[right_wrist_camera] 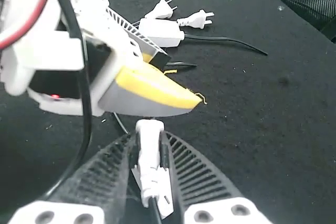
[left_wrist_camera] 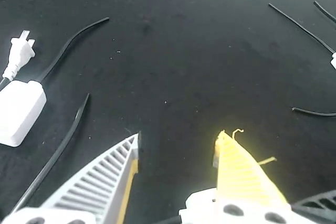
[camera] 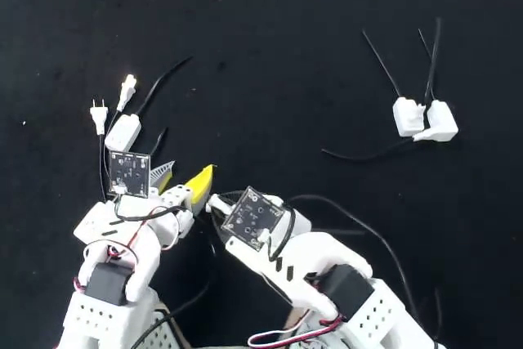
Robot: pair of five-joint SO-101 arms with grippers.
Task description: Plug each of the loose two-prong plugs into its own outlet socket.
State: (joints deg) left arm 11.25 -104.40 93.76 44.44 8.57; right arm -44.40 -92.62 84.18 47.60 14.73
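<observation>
My right gripper (camera: 214,202) (right_wrist_camera: 149,135) is shut on a white two-prong plug (right_wrist_camera: 149,163) (camera: 221,202) low over the table's near middle. It sits just in front of the left gripper's yellow finger (right_wrist_camera: 157,92). My left gripper (camera: 189,171) (left_wrist_camera: 178,137) stands open with nothing between its fingers. Two loose white plugs (camera: 98,113) (camera: 128,87) lie at the left next to a white outlet socket (camera: 122,131) (left_wrist_camera: 18,111) (right_wrist_camera: 160,31). One of those plugs (left_wrist_camera: 18,53) lies just beyond the socket. Two more white sockets (camera: 406,116) (camera: 439,123) lie at the far right.
Black cords (camera: 163,79) run from the plugs and sockets across the black table (camera: 270,79). A loose cord (camera: 359,155) curves toward the right sockets, and another cable (camera: 359,226) trails beside the right arm.
</observation>
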